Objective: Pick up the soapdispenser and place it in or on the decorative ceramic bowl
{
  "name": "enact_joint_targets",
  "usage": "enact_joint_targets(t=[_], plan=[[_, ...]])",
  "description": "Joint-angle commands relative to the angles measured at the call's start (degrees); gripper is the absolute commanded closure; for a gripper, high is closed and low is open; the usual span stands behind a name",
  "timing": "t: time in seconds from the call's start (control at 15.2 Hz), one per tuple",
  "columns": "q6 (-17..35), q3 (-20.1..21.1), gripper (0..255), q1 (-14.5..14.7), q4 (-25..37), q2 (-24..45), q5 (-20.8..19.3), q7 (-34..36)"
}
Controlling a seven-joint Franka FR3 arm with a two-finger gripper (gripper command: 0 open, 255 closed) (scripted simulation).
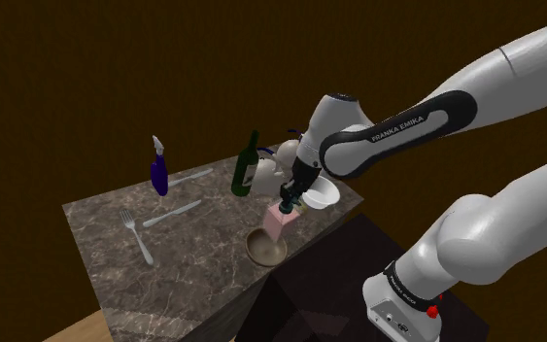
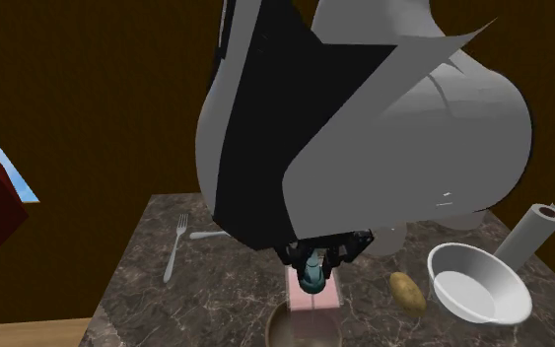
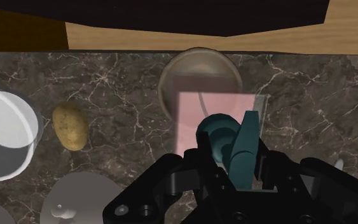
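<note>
I've got the end effector (image 3: 225,156) clamped on the teal pump head of the soap dispenser (image 3: 199,118). Its pink body hangs tilted just over the brown bowl (image 3: 168,76), which sits right at the table (image 1: 184,262) edge. I can't tell whether the base touches the rim. Risk: the grip is only on the pump, so the body may swing or slip. An off-centre release could tip the bowl or dispenser off that edge.
</note>
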Motion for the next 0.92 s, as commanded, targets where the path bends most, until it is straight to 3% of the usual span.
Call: enact_joint_targets(t=[0.0, 0.86], plan=[[2.40, 0.14, 255, -0.15, -0.27, 2.08, -0.19, 0.05], [16.13, 0.54, 255, -1.02, -0.81, 15.38, -3.46, 2.03]])
